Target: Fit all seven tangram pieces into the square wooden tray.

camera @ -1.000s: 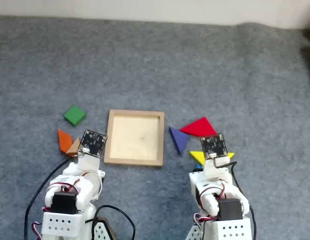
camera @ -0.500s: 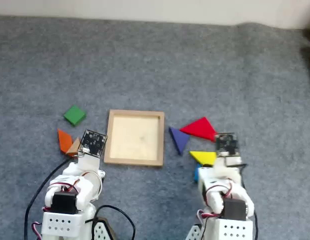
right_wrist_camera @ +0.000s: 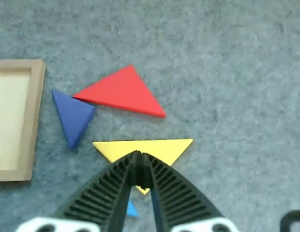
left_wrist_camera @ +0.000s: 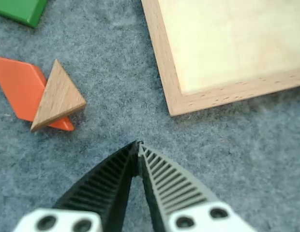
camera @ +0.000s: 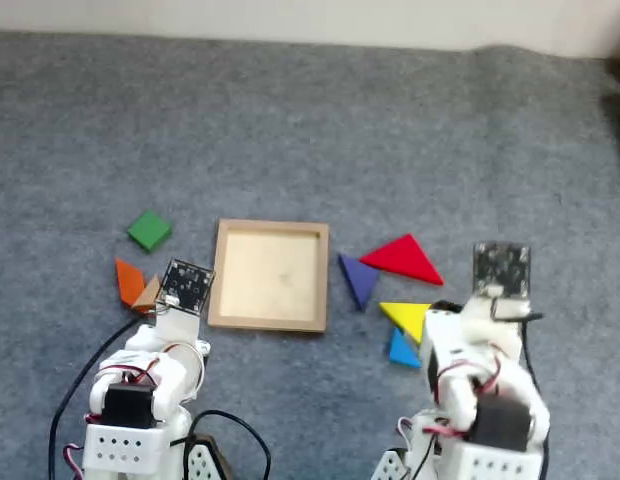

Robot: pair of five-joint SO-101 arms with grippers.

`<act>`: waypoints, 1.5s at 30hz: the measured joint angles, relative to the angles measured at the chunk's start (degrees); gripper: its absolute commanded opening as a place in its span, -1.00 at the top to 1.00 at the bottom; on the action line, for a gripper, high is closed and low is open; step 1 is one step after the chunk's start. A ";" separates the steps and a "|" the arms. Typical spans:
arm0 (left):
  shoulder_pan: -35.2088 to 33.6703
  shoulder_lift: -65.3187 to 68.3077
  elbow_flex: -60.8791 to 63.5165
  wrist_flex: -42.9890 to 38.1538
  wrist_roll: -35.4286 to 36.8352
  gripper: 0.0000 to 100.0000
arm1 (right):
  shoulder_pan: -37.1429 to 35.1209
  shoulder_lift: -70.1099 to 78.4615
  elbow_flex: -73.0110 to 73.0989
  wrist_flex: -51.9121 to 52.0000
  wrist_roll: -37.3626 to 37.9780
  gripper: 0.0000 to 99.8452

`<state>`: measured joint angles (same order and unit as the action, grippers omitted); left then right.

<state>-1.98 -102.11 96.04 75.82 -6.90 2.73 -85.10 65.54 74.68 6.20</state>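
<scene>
- Lying on the grey carpet (camera: pixel 310 130), the square wooden tray (camera: pixel 268 322) is placed between the two arms, and all seven pieces are spread outside it.
- The left gripper (left_wrist_camera: pixel 138 146) is closed, with its fingertips pressed together and nothing held between them.
- It is positioned over bare carpet, just off the tray's corner nearest the left arm.
- To the outer side of that gripper, away from the tray, the wooden triangle (left_wrist_camera: pixel 57 99) is seen resting partly on the orange parallelogram (left_wrist_camera: pixel 17 84). The green square (left_wrist_camera: pixel 22 10) is set farther off, apart from both.
- The right gripper (right_wrist_camera: pixel 139 155) is likewise closed tip to tip, and nothing is gripped.
- Its tips are placed over the yellow triangle (right_wrist_camera: pixel 159 146), near the middle of its long edge. They are held above the piece, not resting on it.
- The light blue triangle (camera: pixel 402 349) is found just beside the yellow one, nearer the right arm's base, and is partly hidden by the fingers in the right wrist view.
- Beyond the yellow triangle lies the red triangle (right_wrist_camera: pixel 122 93).
- The dark blue triangle (right_wrist_camera: pixel 73 116) is set between the red one and the tray, corner to corner with the red and apart from the tray's rim.
</scene>
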 measured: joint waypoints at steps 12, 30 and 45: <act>0.00 0.00 0.00 0.00 0.00 0.99 | -7.03 35.52 -16.70 0.00 -10.37 0.54; 0.00 0.00 0.00 0.00 0.00 0.99 | -13.19 72.97 -37.89 -9.32 34.81 0.47; 0.00 0.00 0.00 0.00 0.00 0.99 | -13.10 102.24 -55.47 -9.32 43.87 0.18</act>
<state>-1.98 -102.11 96.04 75.82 -6.90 -10.37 17.14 10.07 65.36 50.07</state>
